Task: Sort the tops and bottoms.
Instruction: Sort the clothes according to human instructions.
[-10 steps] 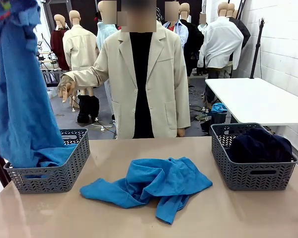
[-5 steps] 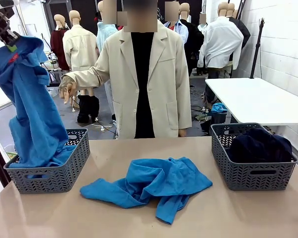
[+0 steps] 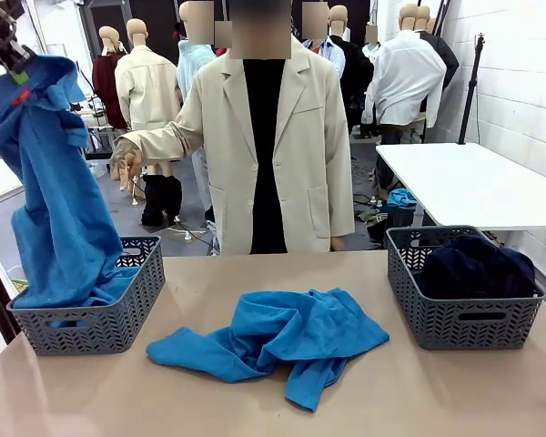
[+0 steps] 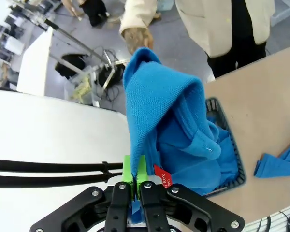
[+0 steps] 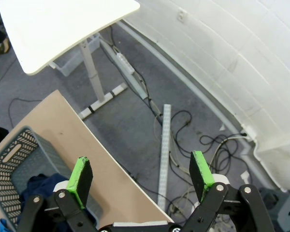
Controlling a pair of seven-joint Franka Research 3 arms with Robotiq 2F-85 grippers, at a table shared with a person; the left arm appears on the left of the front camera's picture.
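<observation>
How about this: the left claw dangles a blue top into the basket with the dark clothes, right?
No. The left claw dangles the blue top into the left basket, which holds blue cloth. The dark clothes lie in the right basket; the front view shows it.

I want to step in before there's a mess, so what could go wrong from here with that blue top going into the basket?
1. The left gripper pinches just a narrow fold of the hanging blue top, so the cloth might slip out early.
2. The top looks bulky for the left basket, which sits by the edge of the table. On release, fabric could spill over the rim and off the side.
</observation>
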